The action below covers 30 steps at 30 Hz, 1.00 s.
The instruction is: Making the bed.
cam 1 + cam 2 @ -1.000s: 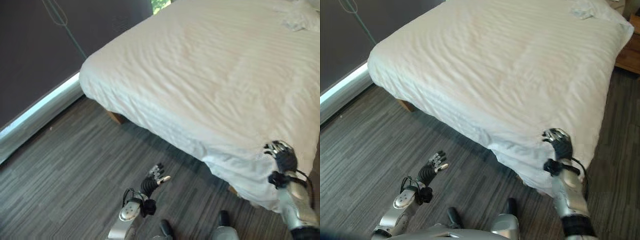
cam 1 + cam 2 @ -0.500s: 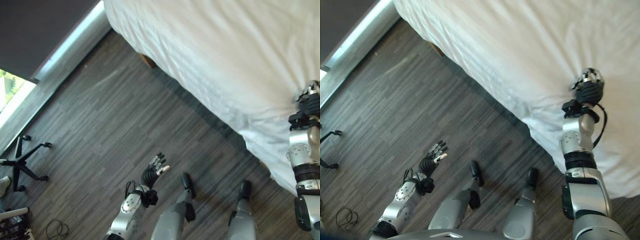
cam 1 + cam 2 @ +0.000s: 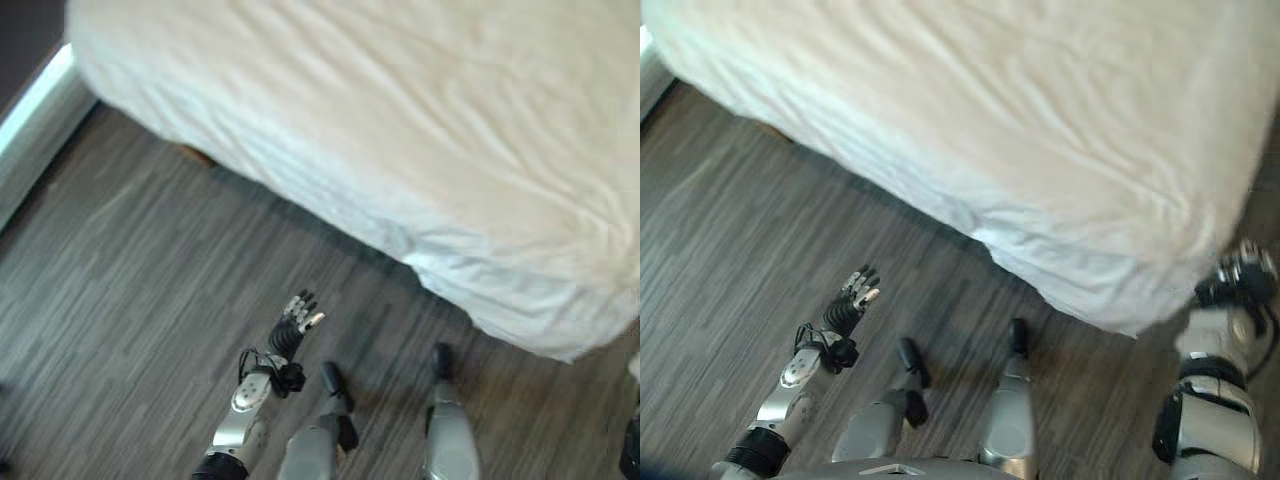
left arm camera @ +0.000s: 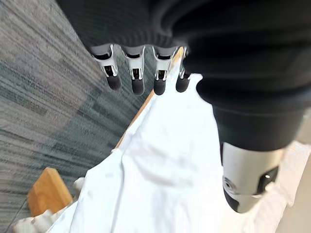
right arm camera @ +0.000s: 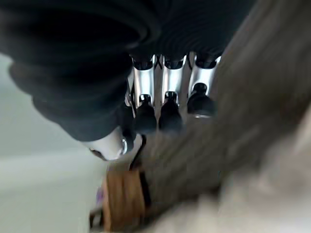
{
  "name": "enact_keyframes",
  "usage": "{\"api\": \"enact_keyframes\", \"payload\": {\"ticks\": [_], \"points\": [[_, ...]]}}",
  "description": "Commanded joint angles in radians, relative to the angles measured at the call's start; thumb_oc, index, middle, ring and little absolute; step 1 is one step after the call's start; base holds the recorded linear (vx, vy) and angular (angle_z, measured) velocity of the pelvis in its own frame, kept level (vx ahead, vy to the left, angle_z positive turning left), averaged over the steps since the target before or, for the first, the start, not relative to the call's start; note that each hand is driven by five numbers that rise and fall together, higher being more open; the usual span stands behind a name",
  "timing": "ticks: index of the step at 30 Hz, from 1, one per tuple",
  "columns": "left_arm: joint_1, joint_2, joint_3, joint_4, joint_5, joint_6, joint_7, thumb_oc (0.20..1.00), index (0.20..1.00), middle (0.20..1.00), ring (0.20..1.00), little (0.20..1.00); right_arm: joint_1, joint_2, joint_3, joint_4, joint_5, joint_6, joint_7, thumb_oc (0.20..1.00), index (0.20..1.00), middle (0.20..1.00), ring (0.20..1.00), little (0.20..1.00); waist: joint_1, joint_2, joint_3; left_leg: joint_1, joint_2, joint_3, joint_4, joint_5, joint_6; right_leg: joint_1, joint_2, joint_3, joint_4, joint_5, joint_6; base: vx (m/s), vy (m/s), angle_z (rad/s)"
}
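Observation:
The bed (image 3: 400, 110) carries a white duvet (image 3: 1020, 120) that is spread over it with light creases and hangs down the near side and the corner (image 3: 1120, 300). My left hand (image 3: 294, 322) is open with straight fingers, held over the wooden floor well short of the bed; in the left wrist view its fingers (image 4: 135, 80) point at the duvet's hanging edge (image 4: 160, 170). My right hand (image 3: 1240, 272) hangs just past the bed's near corner, off the cloth. Its fingers (image 5: 167, 109) are curled with the thumb close, and nothing is in them.
Dark striped wood flooring (image 3: 130, 290) runs along the bed's near side. A wooden bed leg (image 3: 195, 155) shows under the duvet edge, and again as a wooden block (image 4: 46, 191). A pale skirting strip (image 3: 35, 95) lines the wall at the far left.
The camera has swung, so the whole scene has shifted. My right hand has come off the duvet top and now hangs beside the bed's corner. The left hand keeps its open pose.

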Motion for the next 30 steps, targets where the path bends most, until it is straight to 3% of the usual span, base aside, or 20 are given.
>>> {"api": "enact_keyframes", "payload": {"ticks": [1, 4, 5, 7, 9, 10, 11, 12, 13, 14, 15, 16, 17, 18, 19, 22, 23, 25, 28, 30], "points": [[-0.019, -0.062, -0.024, 0.003, -0.001, -0.047, -0.007, 1.000, 1.000, 1.000, 1.000, 1.000, 0.072, -0.153, 0.080, 0.000, -0.165, 0.034, 0.014, 1.000, 1.000, 1.000, 1.000, 1.000, 0.009, 0.043, -0.031, 0.116, 0.063, -0.312, 0.096, -0.224, -0.084, -0.025, 0.085, -0.013, 0.013, -0.048, 0.004, 0.02, 0.176, -1.09], [-0.023, -0.060, -0.050, -0.009, 0.028, -0.035, -0.017, 1.000, 1.000, 1.000, 1.000, 1.000, 0.141, -0.170, 0.082, -0.056, -0.256, 0.056, 0.029, 1.000, 1.000, 1.000, 1.000, 1.000, -0.011, 0.043, -0.056, 0.183, 0.046, -0.288, 0.047, -0.222, -0.072, -0.001, 0.061, -0.015, 0.014, -0.032, 0.018, 0.01, 0.243, -0.92], [-0.035, -0.067, -0.073, -0.015, 0.058, -0.021, -0.023, 1.000, 1.000, 1.000, 1.000, 1.000, 0.243, -0.128, 0.095, -0.251, -0.324, 0.052, 0.042, 1.000, 1.000, 1.000, 1.000, 1.000, -0.054, 0.044, -0.082, 0.227, 0.024, -0.249, 0.008, -0.216, -0.061, 0.014, 0.032, -0.033, 0.018, -0.010, 0.035, -0.04, 0.316, -0.08], [-0.045, -0.075, -0.083, -0.040, 0.085, -0.026, -0.010, 1.000, 1.000, 1.000, 1.000, 1.000, 0.351, -0.017, 0.132, -0.525, -0.436, 0.052, 0.029, 1.000, 1.000, 1.000, 1.000, 1.000, -0.080, 0.032, -0.089, 0.251, -0.009, -0.226, 0.001, -0.230, -0.050, 0.017, 0.025, -0.046, 0.019, 0.015, 0.035, -0.11, 0.262, -0.23], [-0.062, -0.077, -0.091, -0.054, 0.102, -0.024, -0.004, 1.000, 1.000, 1.000, 1.000, 1.000, 0.407, 0.032, 0.158, -0.641, -0.501, 0.045, 0.023, 1.000, 1.000, 1.000, 1.000, 1.000, -0.096, 0.027, -0.088, 0.250, -0.010, -0.221, 0.001, -0.228, -0.048, 0.015, 0.024, -0.048, 0.022, 0.027, 0.035, -0.18, 0.069, -0.57], [-0.090, -0.076, -0.102, -0.097, 0.116, -0.028, 0.003, 1.000, 1.000, 1.000, 1.000, 1.000, 0.456, 0.124, 0.234, -0.794, -0.638, 0.044, 0.013, 1.000, 1.000, 1.000, 1.000, 1.000, -0.107, 0.027, -0.074, 0.245, -0.001, -0.196, 0.001, -0.214, -0.039, 0.011, 0.017, -0.110, 0.057, 0.025, 0.035, -0.34, 0.119, -0.34], [-0.119, -0.069, -0.104, -0.122, 0.118, -0.028, 0.016, 1.000, 1.000, 1.000, 1.000, 1.000, 0.449, 0.161, 0.278, -0.820, -0.689, 0.042, -0.010, 1.000, 1.000, 1.000, 1.000, 1.000, -0.097, 0.035, -0.061, 0.241, 0.008, -0.160, 0.001, -0.207, -0.031, 0.015, -0.004, -0.213, 0.101, -0.018, 0.035, -0.34, 0.118, -0.33], [-0.120, -0.068, -0.103, -0.122, 0.118, -0.028, 0.017, 1.000, 1.000, 1.000, 1.000, 1.000, 0.448, 0.163, 0.278, -0.821, -0.691, 0.042, -0.011, 1.000, 1.000, 1.000, 1.000, 1.000, -0.099, 0.031, -0.060, 0.239, 0.006, -0.162, 0.001, -0.204, -0.031, 0.013, -0.007, -0.214, 0.103, -0.018, 0.035, -0.32, 0.131, -0.58], [-0.142, -0.059, -0.103, -0.147, 0.129, -0.029, 0.022, 1.000, 1.000, 1.000, 1.000, 1.000, 0.442, 0.190, 0.320, -0.857, -0.749, 0.048, -0.020, 1.000, 1.000, 1.000, 1.000, 1.000, -0.076, 0.038, -0.059, 0.229, 0.012, -0.116, 0.001, -0.192, -0.025, 0.043, -0.035, -0.342, 0.147, -0.059, 0.011, -0.23, 0.075, -0.73], [-0.138, -0.057, -0.104, -0.161, 0.128, -0.029, 0.020, 1.000, 1.000, 1.000, 1.000, 1.000, 0.443, 0.211, 0.351, -0.897, -0.785, 0.055, -0.011, 1.000, 1.000, 1.000, 1.000, 1.000, -0.066, 0.038, -0.061, 0.230, 0.016, -0.099, 0.001, -0.186, -0.018, 0.066, -0.040, -0.390, 0.172, -0.082, -0.011, -0.23, 0.075, -0.83], [-0.138, -0.055, -0.103, -0.162, 0.128, -0.028, 0.020, 1.000, 1.000, 1.000, 1.000, 1.000, 0.444, 0.213, 0.351, -0.900, -0.786, 0.056, -0.012, 1.000, 1.000, 1.000, 1.000, 1.000, -0.069, 0.034, -0.062, 0.226, 0.013, -0.101, 0.001, -0.181, -0.018, 0.065, -0.043, -0.392, 0.171, -0.079, -0.012, -0.27, 0.055, -1.17], [-0.162, -0.060, -0.102, -0.203, 0.103, -0.029, 0.043, 1.000, 1.000, 1.000, 1.000, 1.000, 0.431, 0.263, 0.421, -0.930, -0.809, 0.055, -0.012, 1.000, 1.000, 1.000, 1.000, 1.000, -0.048, 0.028, -0.073, 0.221, 0.028, -0.023, 0.001, -0.152, -0.001, 0.117, -0.041, -0.424, 0.252, -0.117, -0.024, -0.22, 0.037, -1.52], [-0.163, -0.058, -0.102, -0.203, 0.103, -0.029, 0.043, 1.000, 1.000, 1.000, 1.000, 1.000, 0.431, 0.265, 0.421, -0.931, -0.810, 0.056, -0.013, 1.000, 1.000, 1.000, 1.000, 1.000, -0.046, 0.026, -0.074, 0.219, 0.026, -0.020, 0.001, -0.149, -0.001, 0.113, -0.042, -0.421, 0.252, -0.115, -0.025, -0.40, 0.049, -2.00], [-0.182, -0.065, -0.101, -0.246, 0.082, -0.033, 0.081, 1.000, 1.000, 1.000, 1.000, 1.000, 0.420, 0.291, 0.500, -0.973, -0.836, 0.059, 0.008, 1.000, 1.000, 1.000, 1.000, 1.000, -0.007, 0.023, -0.108, 0.215, 0.041, 0.071, 0.001, -0.128, 0.015, 0.202, -0.044, -0.446, 0.300, -0.164, -0.035, -0.20, 0.008, -1.53], [-0.182, -0.064, -0.100, -0.247, 0.082, -0.032, 0.082, 1.000, 1.000, 1.000, 1.000, 1.000, 0.419, 0.291, 0.501, -0.973, -0.836, 0.060, 0.008, 1.000, 1.000, 1.000, 1.000, 1.000, -0.005, 0.023, -0.108, 0.214, 0.041, 0.074, 0.001, -0.125, 0.015, 0.201, -0.042, -0.444, 0.296, -0.160, -0.036, -0.26, -0.014, -1.67], [-0.179, -0.071, -0.095, -0.277, 0.069, -0.035, 0.101, 1.000, 1.000, 1.000, 1.000, 1.000, 0.388, 0.294, 0.562, -0.977, -0.870, 0.065, 0.008, 1.000, 1.000, 1.000, 1.000, 1.000, 0.051, 0.018, -0.138, 0.233, 0.059, 0.182, 0.015, -0.131, 0.008, 0.307, -0.081, -0.559, 0.267, -0.174, -0.025, -0.10, -0.127, -1.48], [-0.174, -0.076, -0.098, -0.279, 0.066, -0.036, 0.108, 1.000, 1.000, 1.000, 1.000, 1.000, 0.360, 0.297, 0.605, -0.979, -0.897, 0.069, 0.004, 1.000, 1.000, 1.000, 1.000, 1.000, 0.076, 0.016, -0.157, 0.236, 0.078, 0.256, 0.029, -0.113, 0.001, 0.338, -0.089, -0.626, 0.230, -0.165, -0.020, -0.10, -0.194, -1.89], [-0.174, -0.075, -0.098, -0.280, 0.068, -0.036, 0.111, 1.000, 1.000, 1.000, 1.000, 1.000, 0.342, 0.297, 0.624, -0.985, -0.918, 0.074, 0.002, 1.000, 1.000, 1.000, 1.000, 1.000, 0.094, 0.017, -0.162, 0.238, 0.096, 0.289, 0.039, -0.107, -0.009, 0.353, -0.075, -0.633, 0.192, -0.159, -0.020, -0.06, -0.235, -1.90], [-0.175, -0.088, -0.091, -0.259, 0.064, -0.051, 0.123, 1.000, 1.000, 1.000, 1.000, 1.000, 0.318, 0.264, 0.671, -1.011, -0.978, 0.069, 0.000, 1.000, 1.000, 1.000, 1.000, 1.000, 0.072, 0.031, -0.163, 0.260, 0.183, 0.356, 0.113, -0.082, -0.055, 0.350, 0.009, -0.565, 0.107, -0.191, -0.051, 0.04, -0.338, -1.44], [-0.181, -0.101, -0.095, -0.261, 0.057, -0.061, 0.124, 1.000, 1.000, 1.000, 1.000, 1.000, 0.327, 0.239, 0.678, -1.047, -0.973, 0.058, 0.009, 1.000, 1.000, 1.000, 1.000, 1.000, 0.054, 0.043, -0.144, 0.255, 0.255, 0.361, 0.256, -0.059, -0.083, 0.382, 0.061, -0.519, 0.048, -0.217, -0.083, 0.09, -0.332, -1.36]]}}
